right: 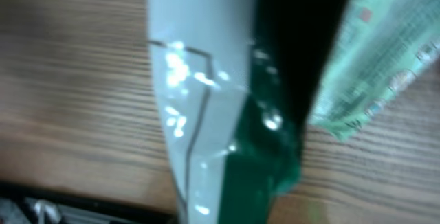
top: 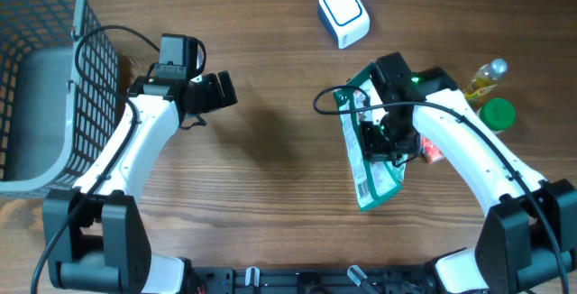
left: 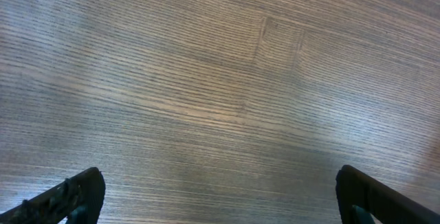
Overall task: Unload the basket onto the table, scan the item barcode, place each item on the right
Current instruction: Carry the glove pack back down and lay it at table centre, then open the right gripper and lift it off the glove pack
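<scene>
The item is a green and silver foil packet with a white barcode label, held up off the table by my right gripper, right of the table's centre. My right gripper is over its middle. In the right wrist view the blurred packet fills the frame close to the camera and hides the fingers, so I cannot make out how the jaws stand on it. A white scanner with a blue-edged window sits at the back, apart from the packet. My left gripper hovers open over bare wood at the left, with nothing between its fingers.
A grey wire basket stands at the far left edge. A yellow bottle and a green lid lie to the right of my right arm, and a small red item to its left.
</scene>
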Robot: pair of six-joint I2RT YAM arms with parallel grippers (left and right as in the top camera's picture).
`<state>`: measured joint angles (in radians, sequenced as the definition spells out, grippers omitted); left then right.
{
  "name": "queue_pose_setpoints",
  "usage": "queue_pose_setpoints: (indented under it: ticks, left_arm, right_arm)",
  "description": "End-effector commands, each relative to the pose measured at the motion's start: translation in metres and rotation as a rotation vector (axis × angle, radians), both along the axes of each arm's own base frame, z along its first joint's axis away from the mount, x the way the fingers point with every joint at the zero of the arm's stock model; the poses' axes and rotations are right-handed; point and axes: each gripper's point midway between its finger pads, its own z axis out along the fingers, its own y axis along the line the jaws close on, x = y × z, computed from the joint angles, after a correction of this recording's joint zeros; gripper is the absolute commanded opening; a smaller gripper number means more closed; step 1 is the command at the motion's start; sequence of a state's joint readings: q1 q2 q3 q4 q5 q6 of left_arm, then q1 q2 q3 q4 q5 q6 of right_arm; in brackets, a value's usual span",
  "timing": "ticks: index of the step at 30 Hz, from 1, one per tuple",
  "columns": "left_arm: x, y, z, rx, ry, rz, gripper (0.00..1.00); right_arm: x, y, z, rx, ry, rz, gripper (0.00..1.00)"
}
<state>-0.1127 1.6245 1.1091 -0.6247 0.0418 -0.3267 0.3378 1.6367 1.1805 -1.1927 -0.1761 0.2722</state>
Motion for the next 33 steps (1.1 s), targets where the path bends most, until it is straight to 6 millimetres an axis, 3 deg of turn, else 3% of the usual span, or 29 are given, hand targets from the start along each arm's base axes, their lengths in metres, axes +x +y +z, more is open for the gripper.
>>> queue_pose_setpoints:
  ticks: [1, 3, 9, 11, 21, 27, 33]
  left_arm:
    - [0.003, 0.004, 0.004, 0.013, -0.015, 0.005, 1.00]
    - [0.003, 0.004, 0.004, 0.013, -0.014, 0.005, 1.00]
    - [0.003, 0.004, 0.004, 0.013, -0.015, 0.005, 1.00]
    - [0.003, 0.004, 0.004, 0.013, -0.014, 0.005, 1.00]
    - [0.003, 0.004, 0.004, 0.013, -0.015, 0.005, 1.00]
    - [0.003, 0.004, 0.004, 0.013, -0.015, 0.005, 1.00]
    - [0.003, 0.004, 0.004, 0.013, -0.015, 0.005, 1.00]
  right_arm:
    - [0.004, -0.010, -0.007, -0.060, -0.012, -0.050, 0.48]
    - [0.007, -0.010, -0.007, -0.064, -0.025, -0.053, 0.69]
    - [0.014, -0.025, -0.008, -0.158, -0.059, -0.141, 0.84]
    - [0.018, -0.023, -0.008, -0.149, -0.072, -0.142, 1.00]
    - [0.031, -0.018, -0.008, -0.123, -0.124, -0.147, 1.00]
    - [0.078, -0.001, -0.003, -0.042, -0.311, -0.163, 1.00]
    - [0.132, 0.018, 0.018, 0.058, -0.537, -0.181, 1.00]
